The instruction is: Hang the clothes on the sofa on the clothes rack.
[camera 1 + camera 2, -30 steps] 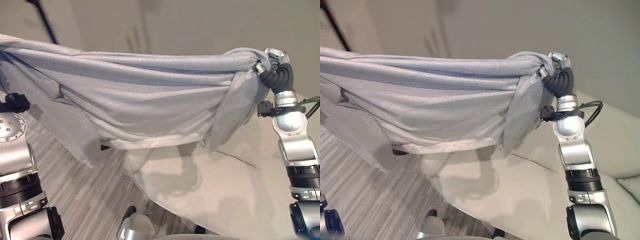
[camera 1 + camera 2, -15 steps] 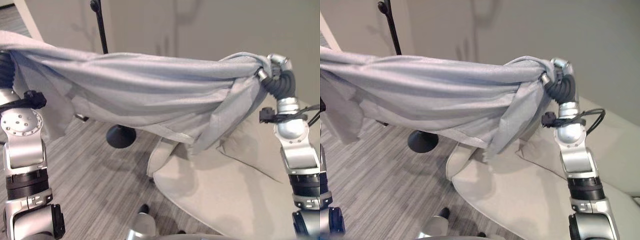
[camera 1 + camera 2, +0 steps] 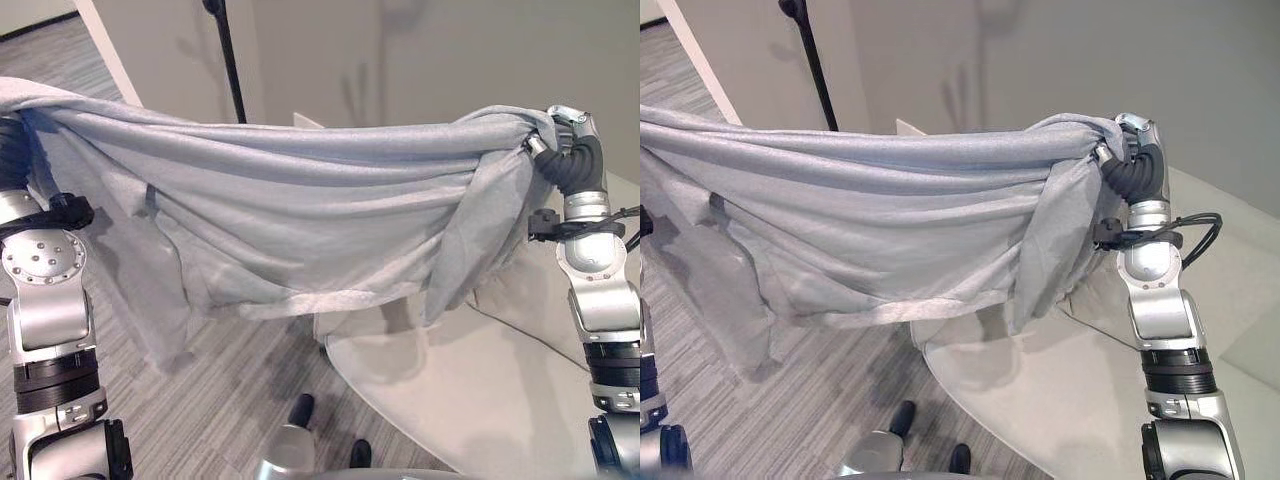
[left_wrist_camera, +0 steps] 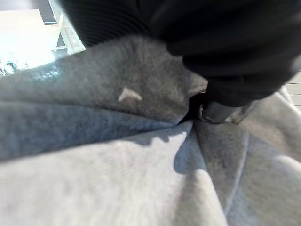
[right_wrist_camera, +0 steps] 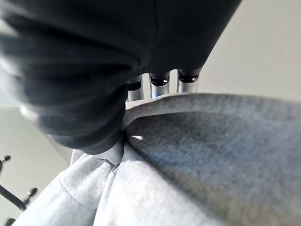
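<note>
A large grey garment (image 3: pixel 300 210) hangs stretched between my two raised hands, sagging in the middle with folds trailing down. My right hand (image 3: pixel 563 125) grips its bunched right end above the sofa (image 3: pixel 480 390); in the right wrist view the fingers (image 5: pixel 160 82) curl over the cloth's edge (image 5: pixel 211 155). My left hand (image 4: pixel 225 52) holds the other end at the far left, with its dark cover (image 3: pixel 8 150) just under the cloth. The clothes rack's black pole (image 3: pixel 231 70) rises behind the garment, left of centre.
The beige sofa fills the lower right, its cushion (image 3: pixel 1240 300) behind my right arm. Grey plank floor (image 3: pixel 200 400) lies at the lower left. A pale wall (image 3: pixel 400 60) and a white panel edge (image 3: pixel 105 55) stand behind the rack.
The whole picture has shifted, so the camera moved. The garment now sags lower in the middle and covers the rack's round black base. Both hands keep their hold.
</note>
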Available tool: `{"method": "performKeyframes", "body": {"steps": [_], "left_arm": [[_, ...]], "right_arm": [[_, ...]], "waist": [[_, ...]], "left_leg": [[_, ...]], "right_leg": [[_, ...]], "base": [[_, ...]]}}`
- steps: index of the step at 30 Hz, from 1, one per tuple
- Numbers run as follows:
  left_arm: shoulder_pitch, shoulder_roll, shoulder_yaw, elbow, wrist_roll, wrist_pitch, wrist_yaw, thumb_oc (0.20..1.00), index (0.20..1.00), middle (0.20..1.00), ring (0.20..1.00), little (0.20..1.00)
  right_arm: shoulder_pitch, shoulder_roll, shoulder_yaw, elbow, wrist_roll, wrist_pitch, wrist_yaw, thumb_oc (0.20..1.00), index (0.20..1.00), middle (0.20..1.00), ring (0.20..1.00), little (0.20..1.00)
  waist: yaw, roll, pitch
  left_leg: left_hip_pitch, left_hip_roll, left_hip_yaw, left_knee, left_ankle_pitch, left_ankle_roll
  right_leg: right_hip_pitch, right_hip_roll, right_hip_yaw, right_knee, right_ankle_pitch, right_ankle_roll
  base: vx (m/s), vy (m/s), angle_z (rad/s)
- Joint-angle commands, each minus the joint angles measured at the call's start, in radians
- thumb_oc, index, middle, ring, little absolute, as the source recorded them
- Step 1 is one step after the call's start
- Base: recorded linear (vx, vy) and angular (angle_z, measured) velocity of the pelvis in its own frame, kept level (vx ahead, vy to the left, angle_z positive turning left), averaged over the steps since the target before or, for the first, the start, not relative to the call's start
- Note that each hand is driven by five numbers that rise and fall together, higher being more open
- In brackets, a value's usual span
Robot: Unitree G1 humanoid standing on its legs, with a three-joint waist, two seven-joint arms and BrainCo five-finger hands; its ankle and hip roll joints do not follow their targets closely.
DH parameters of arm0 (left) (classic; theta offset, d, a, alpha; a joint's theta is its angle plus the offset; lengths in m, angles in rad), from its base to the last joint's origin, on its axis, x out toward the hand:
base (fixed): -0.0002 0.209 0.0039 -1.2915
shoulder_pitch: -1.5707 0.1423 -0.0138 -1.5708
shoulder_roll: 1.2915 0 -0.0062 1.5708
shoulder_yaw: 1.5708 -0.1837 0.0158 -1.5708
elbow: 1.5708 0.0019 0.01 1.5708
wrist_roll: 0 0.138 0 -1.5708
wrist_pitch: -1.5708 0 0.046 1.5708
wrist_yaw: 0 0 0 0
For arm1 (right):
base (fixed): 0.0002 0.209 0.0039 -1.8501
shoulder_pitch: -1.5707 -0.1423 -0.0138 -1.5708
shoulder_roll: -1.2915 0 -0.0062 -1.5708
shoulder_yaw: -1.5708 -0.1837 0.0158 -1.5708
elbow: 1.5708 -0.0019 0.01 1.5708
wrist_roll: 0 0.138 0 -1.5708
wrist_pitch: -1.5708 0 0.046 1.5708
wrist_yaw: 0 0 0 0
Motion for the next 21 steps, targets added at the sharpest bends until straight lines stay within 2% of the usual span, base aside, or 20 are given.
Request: {"method": "performKeyframes", "body": {"steps": [1, 4, 5, 6, 7, 8, 9, 12, 14, 15, 16, 17, 18, 19, 21], "left_arm": [[-0.015, 0.027, -0.013, -0.020, 0.016, -0.052, 0.011, 0.200, 0.200, 0.200, 0.200, 0.200], [-0.042, 0.034, -0.026, -0.004, 0.019, -0.045, 0.013, 0.200, 0.200, 0.200, 0.200, 0.200], [-0.062, 0.036, -0.033, 0.000, 0.024, -0.045, 0.009, 0.200, 0.200, 0.200, 0.200, 0.200], [-0.062, 0.036, -0.033, 0.000, 0.024, -0.045, 0.009, 0.200, 0.200, 0.200, 0.200, 0.200], [-0.076, 0.037, -0.051, 0.005, 0.024, -0.050, 0.006, 0.200, 0.200, 0.200, 0.200, 0.200], [-0.077, 0.038, -0.053, 0.006, 0.024, -0.050, 0.006, 0.200, 0.200, 0.200, 0.200, 0.200], [-0.088, 0.047, -0.067, 0.012, 0.026, -0.048, 0.006, 0.200, 0.200, 0.200, 0.200, 0.200], [-0.112, 0.064, -0.090, 0.024, 0.029, -0.050, 0.017, 0.200, 0.200, 0.200, 0.200, 0.200], [-0.118, 0.067, -0.092, 0.013, 0.037, -0.049, 0.026, 0.200, 0.200, 0.200, 0.200, 0.200], [-0.116, 0.056, -0.090, 0.001, 0.043, -0.048, 0.030, 0.200, 0.200, 0.200, 0.200, 0.200], [-0.113, 0.037, -0.090, -0.021, 0.045, -0.049, 0.025, 0.200, 0.200, 0.200, 0.200, 0.200], [-0.113, 0.036, -0.090, -0.022, 0.046, -0.049, 0.025, 0.200, 0.200, 0.200, 0.200, 0.200], [-0.107, 0.027, -0.091, -0.022, 0.041, -0.055, 0.028, 0.200, 0.200, 0.200, 0.200, 0.200], [-0.107, 0.027, -0.089, -0.022, 0.041, -0.055, 0.028, 0.200, 0.200, 0.200, 0.200, 0.200], [-0.101, 0.022, -0.084, -0.022, 0.037, -0.056, 0.028, 0.200, 0.200, 0.200, 0.200, 0.200]], "right_arm": [[-0.059, -0.035, -0.065, -0.011, 0.003, -0.040, -0.056, 0.200, 0.200, 0.200, 0.200, 0.200], [-0.048, -0.043, -0.076, -0.010, -0.004, -0.034, -0.063, 0.200, 0.200, 0.200, 0.200, 0.200], [-0.050, -0.045, -0.082, -0.003, -0.006, -0.031, -0.066, 0.200, 0.200, 0.200, 0.200, 0.200], [-0.050, -0.045, -0.082, -0.003, -0.006, -0.031, -0.066, 0.200, 0.200, 0.200, 0.200, 0.200], [-0.045, -0.036, -0.092, -0.006, -0.009, -0.028, -0.066, 0.200, 0.200, 0.200, 0.200, 0.200], [-0.044, -0.035, -0.094, -0.007, -0.009, -0.028, -0.066, 0.200, 0.200, 0.200, 0.200, 0.200], [-0.050, -0.032, -0.097, -0.015, -0.014, -0.024, -0.064, 0.200, 0.200, 0.200, 0.200, 0.200], [-0.052, -0.025, -0.103, -0.027, -0.018, -0.014, -0.071, 0.200, 0.200, 0.200, 0.200, 0.200], [-0.055, -0.016, -0.110, -0.045, -0.027, -0.005, -0.077, 0.200, 0.200, 0.200, 0.200, 0.200], [-0.055, -0.005, -0.105, -0.068, -0.033, -0.003, -0.074, 0.200, 0.200, 0.200, 0.200, 0.200], [-0.039, -0.003, -0.105, -0.092, -0.037, -0.005, -0.069, 0.200, 0.200, 0.200, 0.200, 0.200], [-0.038, -0.004, -0.106, -0.093, -0.037, -0.004, -0.068, 0.200, 0.200, 0.200, 0.200, 0.200], [-0.035, -0.021, -0.104, -0.089, -0.028, -0.009, -0.068, 0.200, 0.200, 0.200, 0.200, 0.200], [-0.037, -0.022, -0.103, -0.087, -0.027, -0.009, -0.069, 0.200, 0.200, 0.200, 0.200, 0.200], [-0.035, -0.031, -0.101, -0.091, -0.020, -0.016, -0.071, 0.200, 0.200, 0.200, 0.200, 0.200]], "waist": [[0.033, 0.014, -0.071], [0.038, 0.026, -0.083], [0.038, 0.033, -0.106], [0.038, 0.033, -0.106], [0.036, 0.029, -0.121], [0.038, 0.026, -0.120], [0.040, 0.031, -0.131], [0.044, 0.023, -0.121], [0.043, 0.034, -0.114], [0.042, 0.044, -0.099], [0.024, 0.062, -0.083], [0.024, 0.064, -0.082], [0.003, 0.071, -0.074], [0.001, 0.074, -0.075], [-0.018, 0.074, -0.069]], "left_leg": [[0.010, 0.148, -0.014, -0.111, 0.019, 0.029], [0.009, 0.160, -0.029, -0.111, 0.019, -0.003], [0.024, 0.142, -0.032, -0.111, 0.013, -0.020], [0.024, 0.142, -0.032, -0.111, 0.013, -0.020], [0.038, 0.117, -0.016, -0.111, 0.001, -0.028], [0.039, 0.115, -0.014, -0.111, 0.001, -0.027], [0.058, 0.083, -0.005, -0.111, -0.010, -0.027], [0.087, 0.038, 0.007, -0.111, -0.017, -0.016], [0.121, 0.005, 0.018, -0.111, -0.038, -0.008], [0.144, -0.004, 0.026, -0.111, -0.046, -0.002], [0.160, -0.029, 0.016, -0.111, -0.048, 0.008], [0.161, -0.027, 0.015, -0.111, -0.049, 0.008], [0.171, -0.042, 0.017, -0.111, -0.052, 0.013], [0.170, -0.040, 0.016, -0.111, -0.052, 0.012], [0.185, -0.058, 0.014, -0.111, -0.060, 0.021]], "right_leg": [[-0.008, -0.053, -0.016, 0.001, 0.065, 0.030], [0.009, -0.077, -0.017, 0.001, 0.072, 0.015], [0.013, -0.113, -0.017, 0.001, 0.067, 0.010], [0.013, -0.113, -0.017, 0.001, 0.067, 0.010], [0.016, -0.155, -0.021, 0.001, 0.075, 0.008], [0.017, -0.157, -0.020, 0.001, 0.075, 0.009], [0.023, -0.188, -0.024, 0.003, 0.086, 0.002], [0.032, -0.231, -0.029, 0.018, 0.085, 0.010], [0.027, -0.269, -0.032, 0.080, 0.089, 0.010], [0.018, -0.267, -0.023, 0.127, 0.082, 0.012], [-0.016, -0.199, 0.022, 0.167, 0.079, 0.014], [-0.017, -0.197, 0.022, 0.171, 0.077, 0.014], [-0.038, -0.146, 0.025, 0.162, 0.074, 0.019], [-0.038, -0.144, 0.024, 0.161, 0.075, 0.018], [-0.074, -0.076, 0.027, 0.137, 0.071, 0.020]], "base": [[0.06, 0.289, 0.27], [0.09, 0.383, 0.03], [0.09, 0.400, -0.01], [0.13, 0.592, -0.05], [0.07, 0.310, 0.06], [0.15, 0.595, 0.08], [0.09, 0.302, 0.14], [0.10, 0.497, 0.17], [0.09, 0.514, 0.07], [0.09, 0.498, -0.01], [0.07, 0.383, -0.08], [0.05, 0.299, -0.10], [0.01, 0.110, 0.12], [0.03, 0.147, 0.23], [0.08, 0.099, 0.21]]}}
